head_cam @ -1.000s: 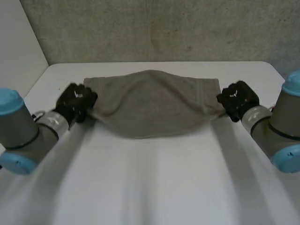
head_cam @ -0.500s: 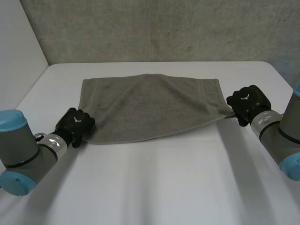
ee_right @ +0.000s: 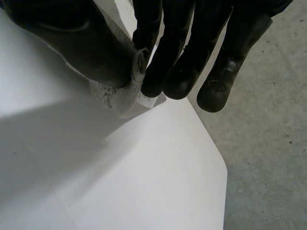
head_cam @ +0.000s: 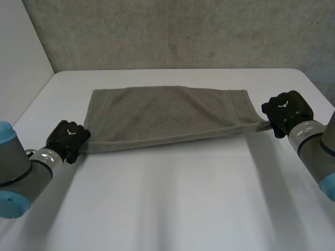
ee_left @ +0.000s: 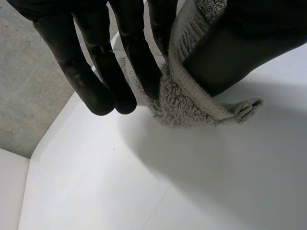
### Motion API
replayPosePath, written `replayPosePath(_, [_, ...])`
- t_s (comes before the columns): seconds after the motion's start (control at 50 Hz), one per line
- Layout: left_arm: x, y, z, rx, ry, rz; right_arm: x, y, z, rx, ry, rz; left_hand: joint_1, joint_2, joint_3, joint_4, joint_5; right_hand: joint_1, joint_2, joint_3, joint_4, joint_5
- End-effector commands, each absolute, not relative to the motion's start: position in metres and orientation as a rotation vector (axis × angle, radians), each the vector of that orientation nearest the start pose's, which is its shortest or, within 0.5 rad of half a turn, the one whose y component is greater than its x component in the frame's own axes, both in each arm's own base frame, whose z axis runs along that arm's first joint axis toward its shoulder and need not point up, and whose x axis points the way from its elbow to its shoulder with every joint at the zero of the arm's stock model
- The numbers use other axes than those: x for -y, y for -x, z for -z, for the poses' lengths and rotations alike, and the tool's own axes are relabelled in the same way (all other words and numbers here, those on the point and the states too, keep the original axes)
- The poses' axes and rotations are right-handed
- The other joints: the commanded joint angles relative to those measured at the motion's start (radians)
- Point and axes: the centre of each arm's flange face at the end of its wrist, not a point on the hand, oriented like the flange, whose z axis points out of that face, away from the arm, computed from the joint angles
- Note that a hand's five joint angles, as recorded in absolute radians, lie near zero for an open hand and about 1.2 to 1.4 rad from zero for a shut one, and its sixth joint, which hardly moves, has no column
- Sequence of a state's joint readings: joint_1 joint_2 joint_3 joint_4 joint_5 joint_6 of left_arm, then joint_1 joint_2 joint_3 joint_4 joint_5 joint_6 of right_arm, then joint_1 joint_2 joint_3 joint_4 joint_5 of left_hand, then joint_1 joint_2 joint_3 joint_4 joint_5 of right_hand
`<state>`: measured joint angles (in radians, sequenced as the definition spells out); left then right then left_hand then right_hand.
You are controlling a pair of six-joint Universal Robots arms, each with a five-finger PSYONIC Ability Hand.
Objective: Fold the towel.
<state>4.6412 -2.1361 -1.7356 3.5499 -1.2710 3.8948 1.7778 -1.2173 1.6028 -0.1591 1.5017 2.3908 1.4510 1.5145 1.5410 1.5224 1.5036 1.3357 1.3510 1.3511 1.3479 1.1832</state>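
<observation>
the grey towel point(head_cam: 167, 117) lies spread wide across the far half of the white worktop point(head_cam: 172, 209), its long side running from one arm to the other. its far edge sits flat and straight. its near edge is pulled into a taut line between the two hands and slants a little, lower at the left end than at the right. a stitched band crosses the cloth close to its right end.

the left hand point(head_cam: 67, 140) is at the towel's near left corner, low over the worktop. in the left wrist view the looped cloth point(ee_left: 184, 103) and its woven hem are pinched between the thumb point(ee_left: 240, 52) and the straight fingers point(ee_left: 129, 52), and the tip of the corner pokes out past the thumb just above the worktop.

the right hand point(head_cam: 287, 111) is at the towel's near right corner, close to the worktop's right edge. in the right wrist view a small fold of cloth point(ee_right: 115, 100) is clamped between the thumb point(ee_right: 72, 43) and the straight fingers point(ee_right: 182, 48), and a white tag point(ee_right: 146, 100) shows just beside the fingertips.

both grey arms with light-blue caps reach in from the near corners. a rough grey wall point(head_cam: 172, 31) stands behind the worktop.
</observation>
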Motion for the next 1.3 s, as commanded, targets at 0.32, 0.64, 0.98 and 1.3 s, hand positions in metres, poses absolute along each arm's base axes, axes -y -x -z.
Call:
replayPosePath(0.32, [0.307, 0.176, -0.211, -1.809, -1.088, 1.975, 0.279, -0.179, -0.284, -2.342, 1.241, 2.229, -0.055, -0.118, -0.145, -0.126, -0.282, 0.061, 0.045, 0.045, 0.048, 0.039])
replayPosePath(0.64, [0.263, 0.184, -0.273, -1.645, -1.172, 2.173, 0.251, -0.153, -0.336, -2.281, 1.226, 2.298, -0.055, -0.118, -0.145, -0.126, -0.282, 0.061, 0.045, 0.045, 0.048, 0.039])
replayPosePath(0.98, [0.342, 0.212, -0.188, -1.927, -1.28, 2.023, 0.335, -0.156, -0.254, -2.477, 1.256, 1.892, -0.055, -0.118, -0.145, -0.126, -0.282, 0.061, 0.045, 0.045, 0.048, 0.039])
replayPosePath(1.3, [0.393, 0.241, -0.139, -1.951, -1.287, 1.987, 0.397, -0.183, -0.176, -2.579, 1.273, 1.91, -0.055, -0.118, -0.145, -0.126, -0.282, 0.061, 0.045, 0.045, 0.048, 0.039])
